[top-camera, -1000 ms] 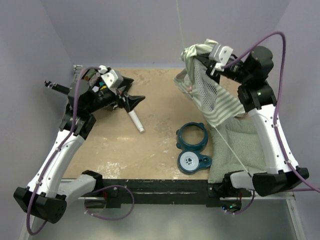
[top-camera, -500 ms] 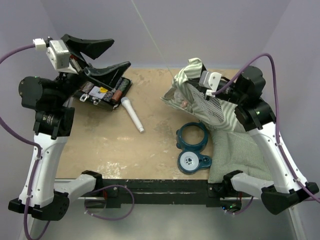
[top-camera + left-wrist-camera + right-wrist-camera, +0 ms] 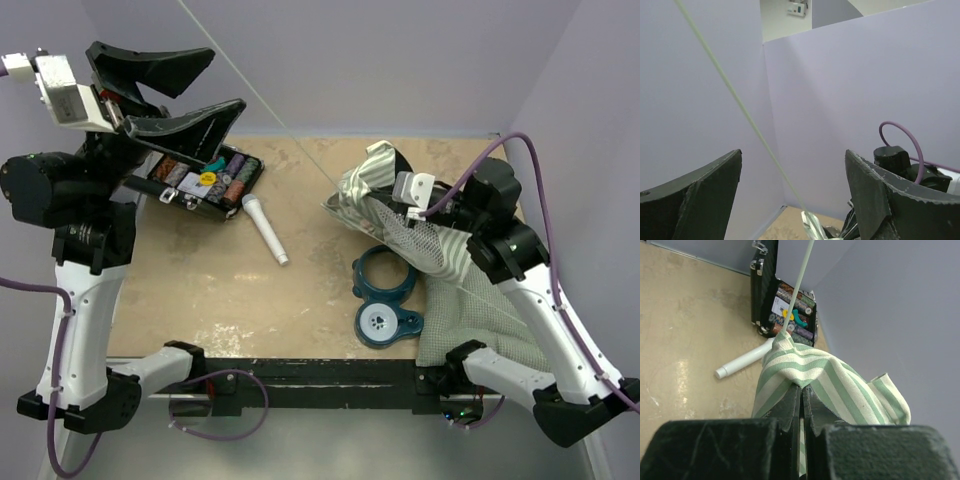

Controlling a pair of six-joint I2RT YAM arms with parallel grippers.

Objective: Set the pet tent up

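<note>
- Narrow green-and-white stripes on the pet tent (image 3: 375, 185), with a pale mesh panel beside them.
- Pale, whitish-green on the thin tent pole (image 3: 250, 92).
- Teal on the double bowl stand (image 3: 405, 321), with a lighter disc printed with a paw mark.
- Fine green check on the flat cushion (image 3: 470, 310).
- Black on the chip case (image 3: 205, 182), with multicoloured chips inside.
- White on the tube (image 3: 268, 230).
- Mottled beige on the surface (image 3: 300, 290).
- Lavender on the walls (image 3: 400, 60).
- Matte black on the left end effector (image 3: 227, 80) and right end effector (image 3: 802, 390).
- Purple on the cables (image 3: 530, 170).

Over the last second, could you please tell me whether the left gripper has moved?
Yes. The left gripper has lifted up and back, away from the white tube, uncovering the open case it hovered over.
</note>
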